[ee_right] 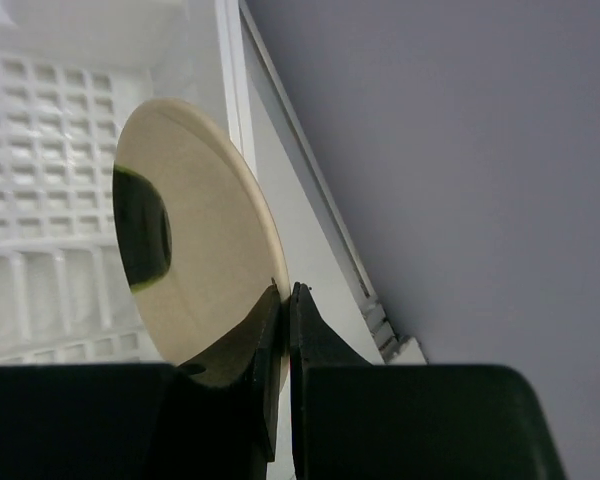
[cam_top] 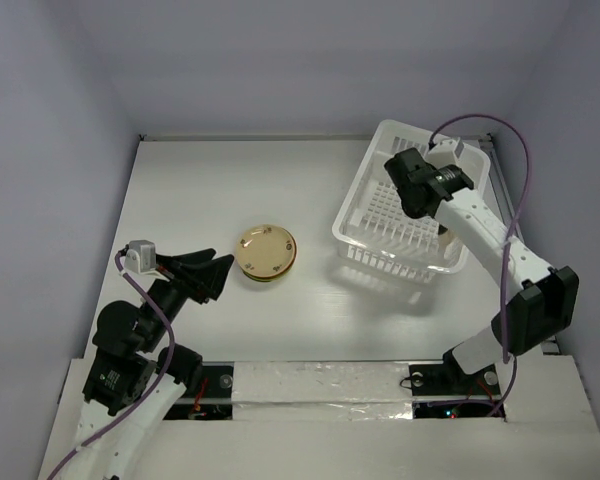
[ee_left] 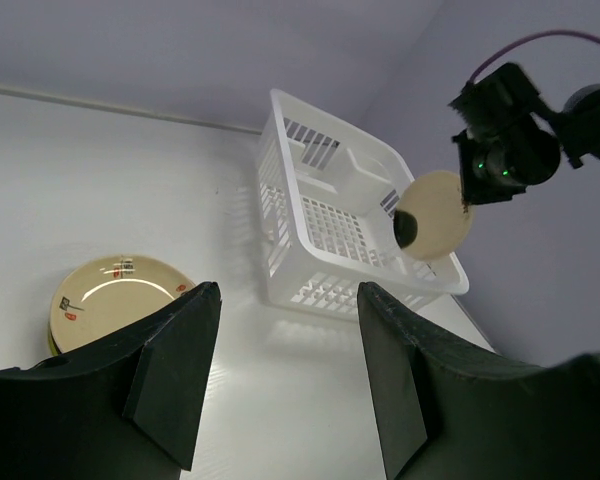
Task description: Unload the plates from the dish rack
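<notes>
The beige plate with a dark spot (ee_right: 195, 250) stands on edge at the right side of the white plastic dish rack (cam_top: 395, 262), which sits at the far right of the table (cam_top: 200, 190). The right gripper (ee_right: 285, 295) pinches the plate's rim, its 2 fingers closed tight on it. Left of the rack, near the table's middle, a stack of plates (cam_top: 266, 251) lies flat, the top 1 cream with small red and dark marks. Just left of that stack the left gripper (ee_left: 288, 300) points toward it, jaws spread wide, holding nothing
</notes>
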You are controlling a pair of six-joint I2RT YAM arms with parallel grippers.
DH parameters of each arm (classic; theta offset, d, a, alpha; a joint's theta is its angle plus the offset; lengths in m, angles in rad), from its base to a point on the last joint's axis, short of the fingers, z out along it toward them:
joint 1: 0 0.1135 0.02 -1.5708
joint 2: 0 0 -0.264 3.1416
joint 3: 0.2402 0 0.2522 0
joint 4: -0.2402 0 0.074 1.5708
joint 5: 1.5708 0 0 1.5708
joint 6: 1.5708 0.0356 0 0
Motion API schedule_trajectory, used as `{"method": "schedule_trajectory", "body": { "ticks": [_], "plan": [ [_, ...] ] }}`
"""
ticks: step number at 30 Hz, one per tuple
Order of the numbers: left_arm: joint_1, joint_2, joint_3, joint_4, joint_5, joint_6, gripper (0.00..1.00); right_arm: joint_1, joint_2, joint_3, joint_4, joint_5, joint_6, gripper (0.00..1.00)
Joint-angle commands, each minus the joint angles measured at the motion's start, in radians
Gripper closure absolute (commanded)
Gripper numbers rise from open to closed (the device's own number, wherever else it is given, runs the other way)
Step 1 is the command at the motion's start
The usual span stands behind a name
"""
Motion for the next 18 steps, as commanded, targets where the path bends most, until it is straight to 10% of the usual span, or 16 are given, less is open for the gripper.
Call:
{"method": "schedule_trajectory", "body": {
  "ticks": [1,11,18],
  "plan": [
    [-0.004,0.014,0.004,0.036,0.004,0.007,0.47,0.066,-0.092,0.144,-0.050,0.103,0.041,1.00],
    [0.005,0.040,0.003,0.037,0.007,0.009,0.47,0.217,-0.307,0.054,0.516,-0.636,-0.066,1.00],
    [0.040,0.074,0.004,0.039,0.015,0.012,0.47,0.327,-0.119,-0.035,0.841,-0.943,0.037,1.00]
  ]
}}
